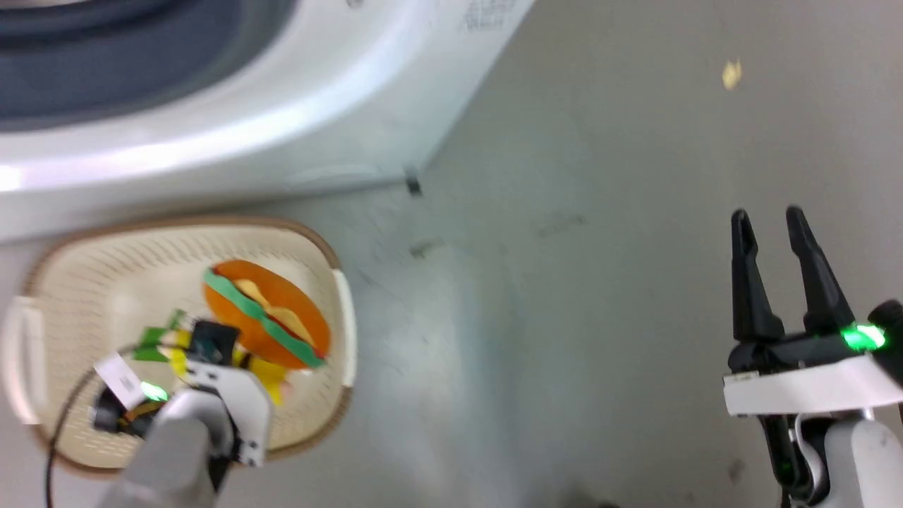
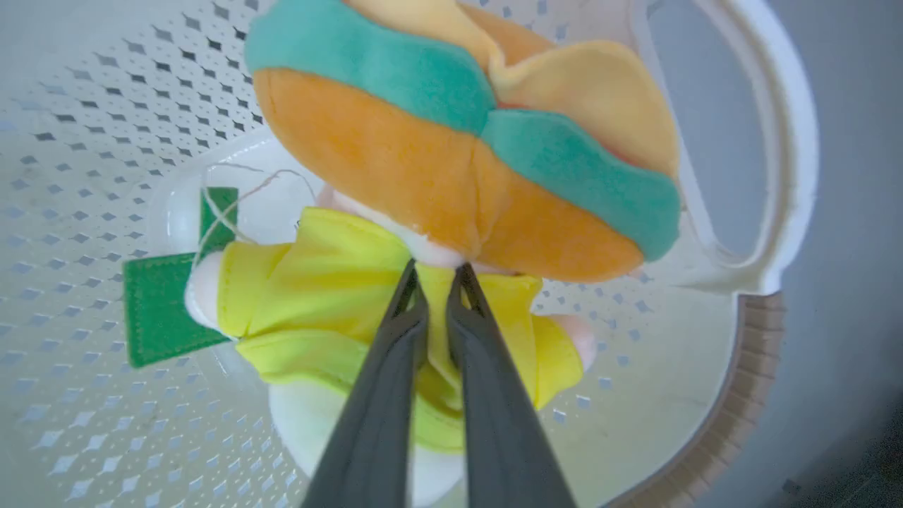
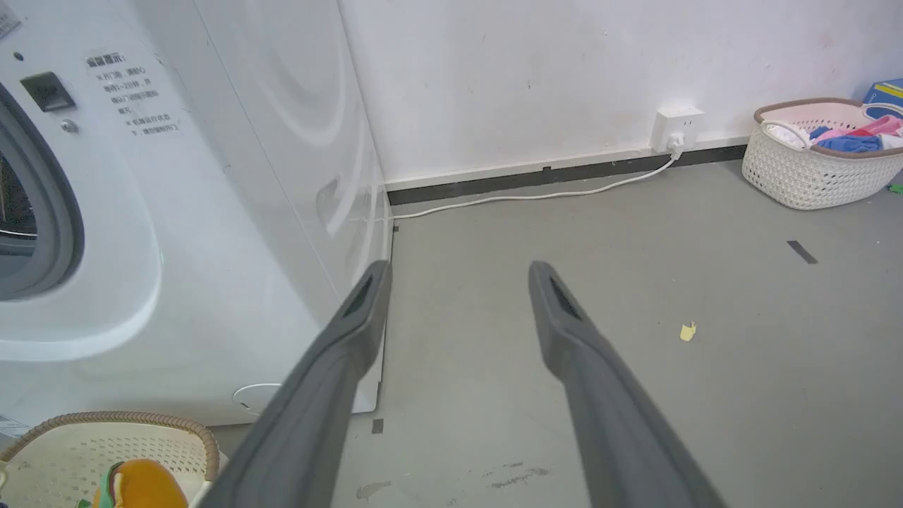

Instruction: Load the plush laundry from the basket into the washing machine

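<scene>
Plush (image 2: 451,162) sat inside the basket (image 1: 176,227), its orange burger part on top with the green and yellow layers showing and the yellow-clothed figure below. The left gripper (image 2: 437,271) reached down into the basket, and its two dark fingers were pressed nearly together on a fold of the yellow cloth, just under the burger. Whether the plush rested on the basket's bottom or hung clear of it could not be told. A green tag (image 2: 159,310) on a thin string lay beside the figure against the perforated wall, and a white handle (image 2: 790,141) curved past the burger on the other side. The basket stood on the grey floor (image 1: 600,282), close against the front of the white washer (image 1: 211,141), whose grey gasket (image 3: 56,212) ringed the porthole. The right gripper (image 1: 766,215) hung over bare floor, well apart from the basket, with its jaws spread wide and nothing between them. Beyond it, a white wall (image 3: 564,70) carried a socket (image 3: 676,127) with a cable (image 3: 536,195) running along the skirting toward the washer. A second basket (image 3: 804,173) holding coloured clothes stood near that wall, and a small yellow scrap (image 3: 687,331) lay on the floor.
</scene>
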Robot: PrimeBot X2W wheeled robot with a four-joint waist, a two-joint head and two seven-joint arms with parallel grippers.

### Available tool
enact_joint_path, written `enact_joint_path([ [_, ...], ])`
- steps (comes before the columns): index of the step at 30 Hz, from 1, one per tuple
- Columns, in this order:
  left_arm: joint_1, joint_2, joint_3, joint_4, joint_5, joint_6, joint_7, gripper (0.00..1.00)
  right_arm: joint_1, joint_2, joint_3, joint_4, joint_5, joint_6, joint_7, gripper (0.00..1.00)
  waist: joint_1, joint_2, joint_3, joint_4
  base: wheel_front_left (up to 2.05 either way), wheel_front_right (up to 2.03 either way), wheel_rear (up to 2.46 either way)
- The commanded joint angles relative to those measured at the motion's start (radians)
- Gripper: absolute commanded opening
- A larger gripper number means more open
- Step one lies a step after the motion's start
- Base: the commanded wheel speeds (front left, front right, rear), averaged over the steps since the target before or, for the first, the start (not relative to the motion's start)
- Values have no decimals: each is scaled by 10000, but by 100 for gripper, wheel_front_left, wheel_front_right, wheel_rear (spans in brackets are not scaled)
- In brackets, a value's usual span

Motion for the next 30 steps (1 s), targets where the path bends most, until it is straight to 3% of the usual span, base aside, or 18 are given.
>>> enact_joint_path([
  [1,241,-84,51,-8,-106,-31,-230,0,158,3,-63,4,-117,-9,-45,100,1,-1,-1429,889,0,0,0],
  [8,1429,-514,475,-978,-616,11,-853,0,790,3,-221,-70,-621,-9,-45,100,1,-1,-2855,1599,0,0,0],
  [19,4061,-872,1863,-6313,-504,739,-868,0,1452,3,-290,-96,-810,-9,-45,100,1,-1,-3833,2507,0,0,0],
  [30,4889,-1307,3201,-10716,525,1033,-869,0,1345,3,-89,-277,-838,-9,-45,100,1,-1,-3479,2540,0,0,0],
])
